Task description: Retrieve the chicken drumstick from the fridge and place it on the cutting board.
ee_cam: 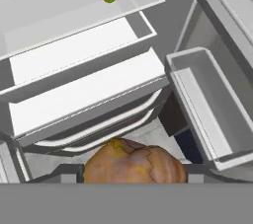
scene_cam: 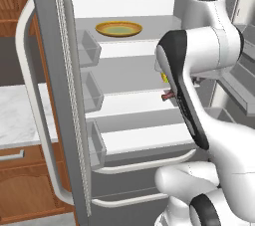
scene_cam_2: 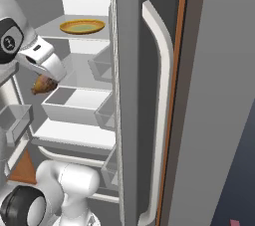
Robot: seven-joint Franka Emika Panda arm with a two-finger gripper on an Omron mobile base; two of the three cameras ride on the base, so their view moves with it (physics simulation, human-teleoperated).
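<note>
Chicken drumstick [ee_cam: 134,163] clamped in gripper [ee_cam: 133,177], bottom centre of hand view, clear of fridge [scene_cam_2: 74,105] shelves at frame left, likely for carrying toward cutting board.

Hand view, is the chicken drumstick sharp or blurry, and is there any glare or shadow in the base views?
Hand view: the chicken drumstick is close and slightly soft-edged. Left base view: flat even light, no glare on the yellow plate. Right base view: the fridge door face is in dull shade.
</note>
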